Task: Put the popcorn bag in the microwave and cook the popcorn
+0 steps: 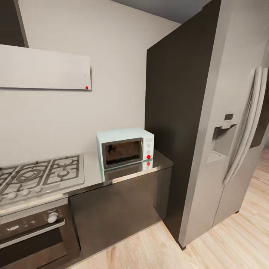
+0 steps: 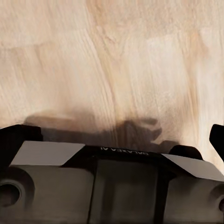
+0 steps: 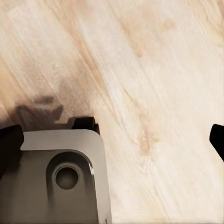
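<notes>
A pale mint-blue microwave [image 1: 125, 147] stands on the glossy grey countertop [image 1: 158, 164] against the wall in the head view. Its dark glass door is shut and a red light glows at its lower right. The popcorn bag and the popcorn are out of view. In the left wrist view my left gripper [image 2: 112, 137] is open, its dark fingertips [image 2: 10, 136] spread wide over the wood floor and the robot's grey base. My right gripper [image 3: 112, 140] is open too, with fingertips [image 3: 9, 140] wide apart above the floor.
A grey gas hob [image 1: 41, 173] lies left of the microwave, above a dark built-in oven [image 1: 30, 231]. A white hood [image 1: 45, 69] hangs on the wall. A tall grey fridge [image 1: 231, 142] with a dark side panel [image 1: 172, 123] stands right of the counter. Light wood floor [image 1: 224, 243] lies in front.
</notes>
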Controlling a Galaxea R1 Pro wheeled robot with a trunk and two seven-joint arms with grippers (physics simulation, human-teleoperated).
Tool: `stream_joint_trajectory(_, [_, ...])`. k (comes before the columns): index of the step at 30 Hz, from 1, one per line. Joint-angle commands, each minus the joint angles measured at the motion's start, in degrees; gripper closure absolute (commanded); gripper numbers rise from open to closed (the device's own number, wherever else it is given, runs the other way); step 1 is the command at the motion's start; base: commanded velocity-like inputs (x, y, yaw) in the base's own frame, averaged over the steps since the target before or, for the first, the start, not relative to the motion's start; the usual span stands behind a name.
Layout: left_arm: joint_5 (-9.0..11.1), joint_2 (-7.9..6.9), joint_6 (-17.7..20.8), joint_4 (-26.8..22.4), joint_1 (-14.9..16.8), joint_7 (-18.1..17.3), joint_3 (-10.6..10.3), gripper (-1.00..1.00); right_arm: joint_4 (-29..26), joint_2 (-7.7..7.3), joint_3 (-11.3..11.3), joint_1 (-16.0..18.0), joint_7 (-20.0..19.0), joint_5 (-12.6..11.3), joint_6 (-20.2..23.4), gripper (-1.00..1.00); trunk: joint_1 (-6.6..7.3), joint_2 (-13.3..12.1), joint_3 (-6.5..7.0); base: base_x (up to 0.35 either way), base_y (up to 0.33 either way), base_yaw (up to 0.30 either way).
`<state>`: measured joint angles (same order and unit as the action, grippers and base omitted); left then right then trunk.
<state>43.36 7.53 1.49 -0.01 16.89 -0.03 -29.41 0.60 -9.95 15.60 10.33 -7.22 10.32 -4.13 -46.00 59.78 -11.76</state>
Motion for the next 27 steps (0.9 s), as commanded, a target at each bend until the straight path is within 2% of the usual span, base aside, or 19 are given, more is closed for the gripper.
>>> stream_joint_trajectory(1, [0.59,-0.42,-0.07,0.0,-0.42,-0.02,-0.46,-1.0,0.06,-0.04,0.46,0.04,-0.16,0.56,-0.19,-1.0,0.0,0.05,-0.07,-0.021,0.0,0.0])
stream_joint_trajectory(2, [0.82,-0.97,-0.25,0.0,-0.87,-0.04,-0.42,-1.0,0.04,-0.07,0.43,0.07,-0.18,0.58,-0.19,-1.0,0.0,0.05,-0.07,-0.011,0.0,0.0])
stream_joint_trajectory(5, [5.2,-1.59,-0.55,0.01,-2.82,-0.05,-0.42,-1.0,0.02,-0.04,0.45,0.05,-0.15,2.4,-0.16,-1.0,0.0,0.05,-0.07,-0.002,0.0,0.0])
stream_joint_trajectory(7, [6.06,-1.66,-0.53,0.01,-3.03,-0.05,-0.39,-1.0,0.09,0.03,0.56,0.05,0.02,2.74,0.18,-1.0,0.0,0.05,-0.07,0.0,0.0,0.0])
stream_joint_trajectory(10, [6.26,-1.65,-0.52,0.01,-3.08,-0.05,-0.4,-1.0,0.1,0.05,0.61,0.05,0.9,2.84,0.32,-1.0,0.0,0.05,-0.07,0.0,0.0,0.062])
stream_joint_trajectory(15, [6.26,-1.64,-0.44,0.01,-3.09,-0.05,-0.47,-1.0,0.1,-0.02,0.26,0.04,1.43,3.28,0.23,-1.0,0.0,0.05,-0.07,0.0,0.0,0.247])
stream_joint_trajectory(17, [6.28,-1.64,-0.44,0.01,-3.09,-0.05,-0.47,-1.0,0.1,-0.06,0.26,0.04,1.37,5.32,0.21,-1.0,0.0,0.05,-0.07,0.0,0.0,0.269])
stream_joint_trajectory(19, [6.29,-1.64,-0.43,0.01,-3.09,-0.05,-0.47,-1.0,0.1,0.01,0.51,0.04,1.37,10.12,0.18,-1.0,0.0,0.05,-0.07,0.0,0.0,0.27])
stream_joint_trajectory(21, [6.29,-1.64,-0.43,0.01,-3.09,0.01,-0.44,-1.0,0.1,0.14,0.62,0.04,1.39,12.85,0.17,-1.0,0.0,0.05,-0.07,0.0,0.0,0.27])
stream_joint_trajectory(27, [6.29,-1.64,-0.48,0.01,-3.09,0.03,-0.47,-1.0,0.1,0.11,0.66,0.04,1.34,13.98,0.17,-1.0,0.0,0.05,-0.07,0.0,0.0,0.27])
